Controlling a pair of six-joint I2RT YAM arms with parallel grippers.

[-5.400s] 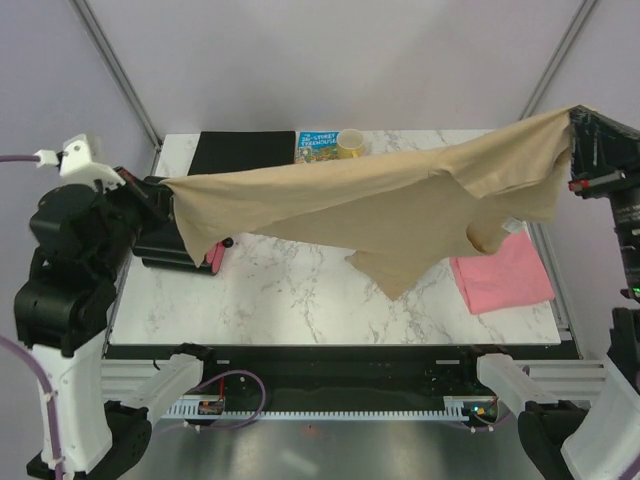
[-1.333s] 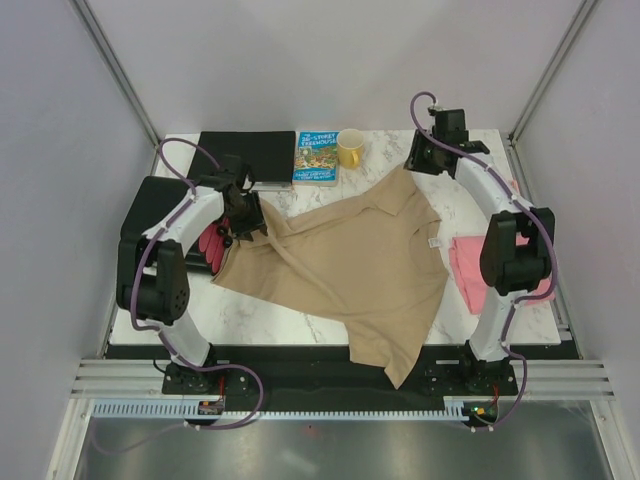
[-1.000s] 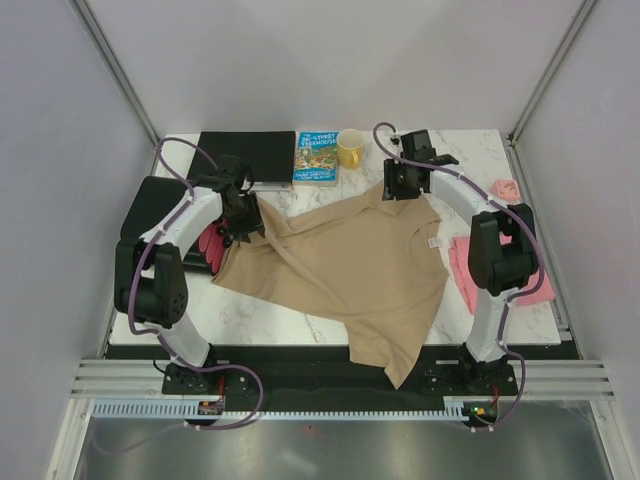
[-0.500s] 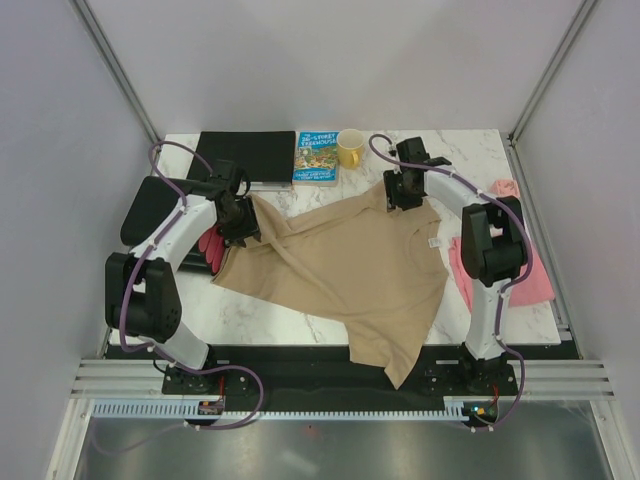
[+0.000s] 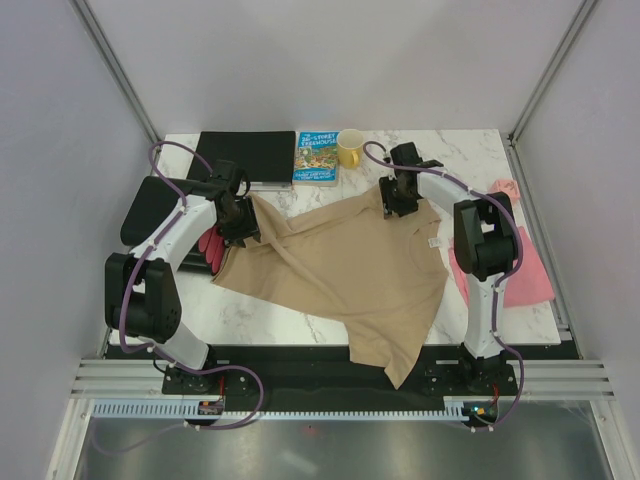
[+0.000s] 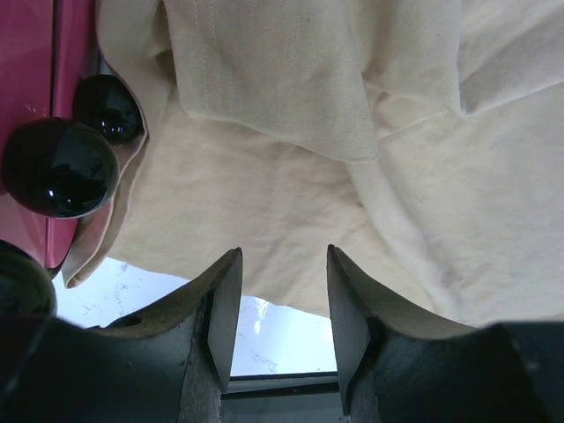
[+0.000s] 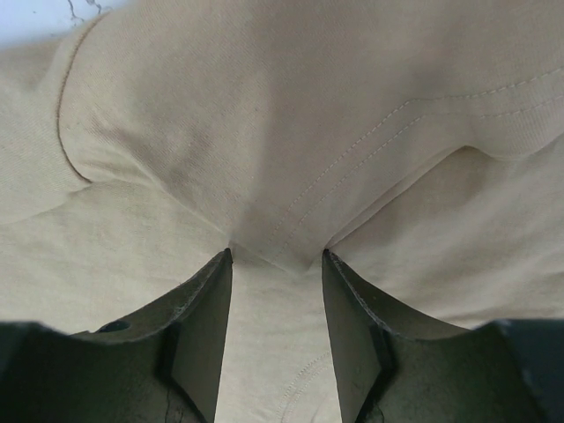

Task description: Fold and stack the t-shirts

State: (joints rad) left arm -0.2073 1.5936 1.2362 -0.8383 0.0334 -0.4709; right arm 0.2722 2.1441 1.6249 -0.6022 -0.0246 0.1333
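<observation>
White marble table (image 5: 250,322) fills the workspace, and the tan shirt (image 5: 350,260) lies rumpled across its middle, one sleeve hanging over the near edge. The pink shirt (image 5: 535,285) sits folded at the right side, partly under the right arm. The left gripper (image 6: 282,256) is low over the shirt's bottom hem with its fingers spread and nothing between them. The right gripper (image 7: 277,256) presses down near the collar, its fingers also spread, with the cloth puckering into the gap. Several things could go wrong from here. The bottom hem is bunched right against the drawer box (image 5: 150,205) and its black knobs (image 6: 57,167), so a pull from that side may snag the cloth or drag the box. Closing at the collar could catch more than one layer and fold the shirt crooked. The overhanging sleeve may pull the shirt further off the table if either end is lifted unevenly. Compared with a few seconds ago, the shirt is no longer stretched in the air between the two arms but lies on the table. A second ago the right gripper was up at the far right corner, and it has since come in to the collar.
</observation>
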